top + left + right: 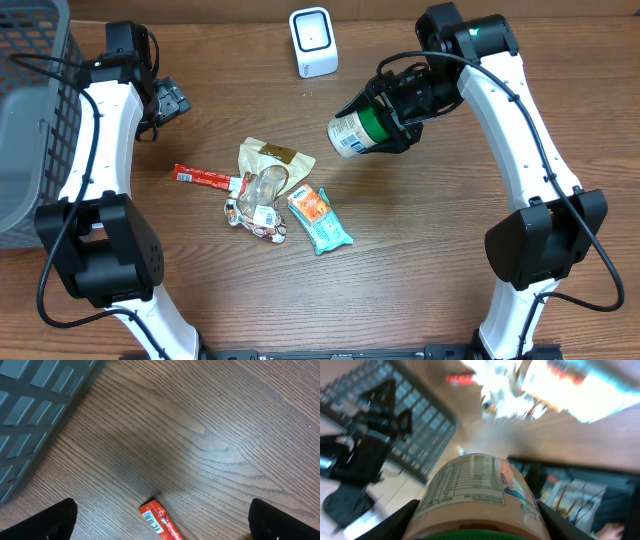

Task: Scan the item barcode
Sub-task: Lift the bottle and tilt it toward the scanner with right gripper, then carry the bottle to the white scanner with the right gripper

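Where the two arms rise from the near edge of the wooden table (420, 260), each bends at its elbow and reaches away towards the far side, the left one up the left flank and the right one up the right.

Nearest between them lies a loose heap of goods, five by my count: one teal and orange snack bar (320, 218), one small crumpled packet (262, 222), one clear plastic cup (265, 185) on its side, one red stick wrapper (205, 178) and one tan pouch (275, 157). They touch or overlap one another, with the red wrapper sticking out to the left.

Farther on, the left gripper (168, 100) hangs above bare wood beside the one grey basket (30, 120), pointing downward, its fingers spread as wide as they go with nothing between them. Its wrist camera shows the barcode end of the red wrapper below.

Opposite, the right forearm angles inward and its wrist turns sideways. The right gripper (388, 118) is clamped around the green-lidded end of the one jar (350, 135), held off the table and lying nearly level, base aimed inward. The right wrist view shows the printed nutrition panel on the label.

Farthest stands the one white barcode scanner (313, 42), upright, near the jar but apart from it.
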Controlling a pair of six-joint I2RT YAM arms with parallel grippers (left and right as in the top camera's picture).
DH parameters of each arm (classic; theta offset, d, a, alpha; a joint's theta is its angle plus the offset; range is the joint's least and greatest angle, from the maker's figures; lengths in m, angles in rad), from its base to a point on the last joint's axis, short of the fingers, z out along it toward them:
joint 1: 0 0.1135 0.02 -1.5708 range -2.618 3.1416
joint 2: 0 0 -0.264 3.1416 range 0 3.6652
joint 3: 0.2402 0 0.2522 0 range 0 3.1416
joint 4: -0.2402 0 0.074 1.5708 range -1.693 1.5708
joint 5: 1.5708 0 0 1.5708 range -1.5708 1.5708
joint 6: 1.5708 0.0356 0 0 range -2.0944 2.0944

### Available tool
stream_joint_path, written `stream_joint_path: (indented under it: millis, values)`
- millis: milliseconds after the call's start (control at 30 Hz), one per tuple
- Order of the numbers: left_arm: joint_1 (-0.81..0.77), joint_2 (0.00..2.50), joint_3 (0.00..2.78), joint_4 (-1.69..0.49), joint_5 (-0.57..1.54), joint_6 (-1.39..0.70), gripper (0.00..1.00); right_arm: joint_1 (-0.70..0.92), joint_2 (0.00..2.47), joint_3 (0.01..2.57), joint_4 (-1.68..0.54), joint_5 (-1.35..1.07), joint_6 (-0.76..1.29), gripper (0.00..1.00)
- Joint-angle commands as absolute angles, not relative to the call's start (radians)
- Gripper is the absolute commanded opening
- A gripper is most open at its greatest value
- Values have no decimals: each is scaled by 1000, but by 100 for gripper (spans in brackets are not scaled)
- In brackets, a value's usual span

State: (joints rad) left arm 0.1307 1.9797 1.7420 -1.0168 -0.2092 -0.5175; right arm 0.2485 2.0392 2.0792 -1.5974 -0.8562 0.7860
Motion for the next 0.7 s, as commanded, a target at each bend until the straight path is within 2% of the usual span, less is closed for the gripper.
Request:
stream_joint_path:
  millis: [0,367,667]
  values:
    - [124,1974,1764,-1016,-205,-524,100,245,2009,2094,-1575,-694,793,4]
    - [124,1974,1764,-1016,-205,-524,100,246,2009,2094,-1526,-161,778,4]
    - [124,1974,1764,-1016,-205,-524,100,245,2009,2094,-1477,-130,778,4]
